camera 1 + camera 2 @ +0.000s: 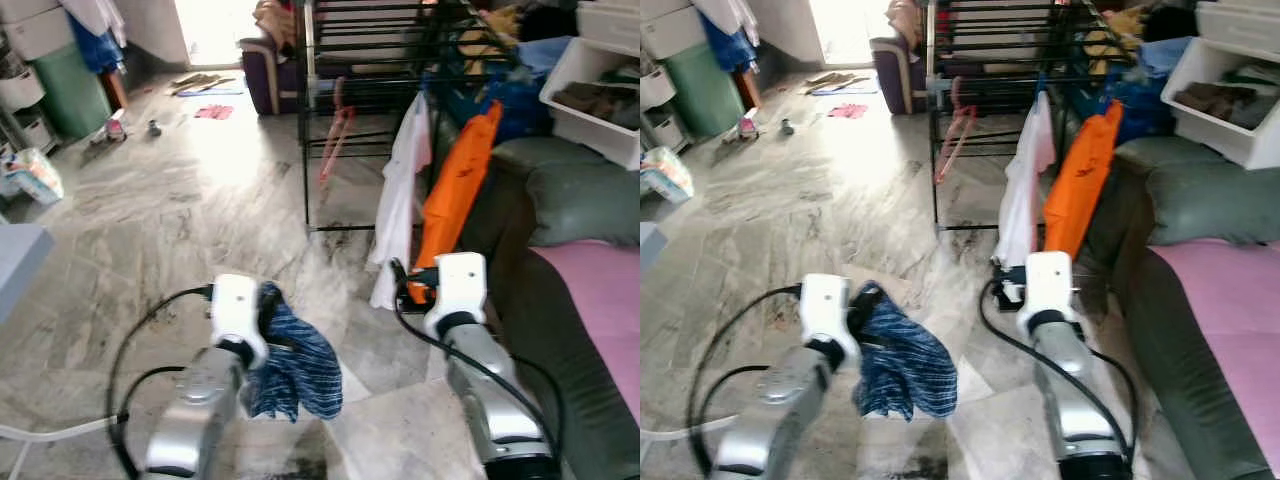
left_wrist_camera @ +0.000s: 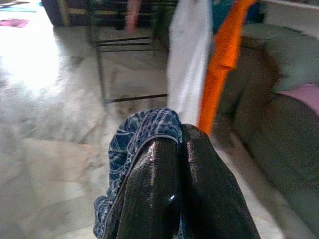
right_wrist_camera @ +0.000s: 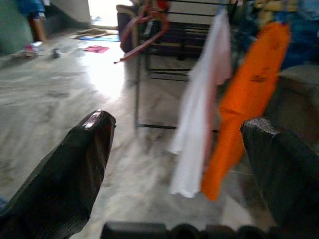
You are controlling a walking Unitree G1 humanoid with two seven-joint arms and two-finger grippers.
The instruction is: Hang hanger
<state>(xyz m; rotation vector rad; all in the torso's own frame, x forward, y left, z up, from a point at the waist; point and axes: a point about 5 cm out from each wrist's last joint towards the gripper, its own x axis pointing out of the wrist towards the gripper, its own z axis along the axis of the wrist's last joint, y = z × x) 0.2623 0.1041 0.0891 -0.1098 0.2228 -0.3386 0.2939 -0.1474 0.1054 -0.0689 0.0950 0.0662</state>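
Grey marble floor is stretching toward a black drying rack beside a sofa. The left gripper is pinching a blue checked cloth; the right gripper is hanging wide apart facing the white and orange garments by the rack.

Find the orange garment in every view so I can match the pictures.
Left eye view: orange garment hangs right of centre, beside the white garment.
Right eye view: right of centre, above the right arm.
Left wrist view: top, right of centre, beyond the shut left pincer.
Right wrist view: right, between the open pincer's fingers.
Shared landmark: the white garment.
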